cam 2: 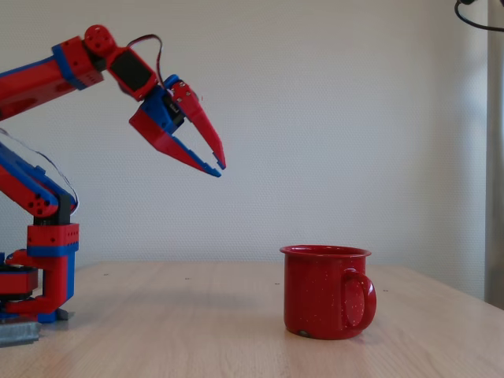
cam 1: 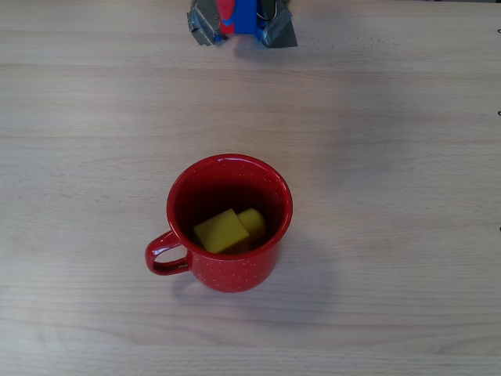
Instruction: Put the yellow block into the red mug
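Gripper point(cam 2: 216, 167) hangs high in the air, up and to the left of the red mug point(cam 2: 324, 292) in the fixed view, its fingers slightly parted and holding nothing. From overhead, the yellow block point(cam 1: 223, 231) lies inside the mug on the wooden table point(cam 1: 391, 117), handle pointing lower left

Glossy red mug point(cam 1: 228, 223) flecked with fine white speckles, darker red inside, bright yellow block point(cam 1: 227, 230) in it, pale wood-grain desk point(cam 1: 391, 117), red and blue arm point(cam 2: 47, 79) with red and blue hand point(cam 2: 218, 167), off-white textured wall point(cam 2: 354, 118)
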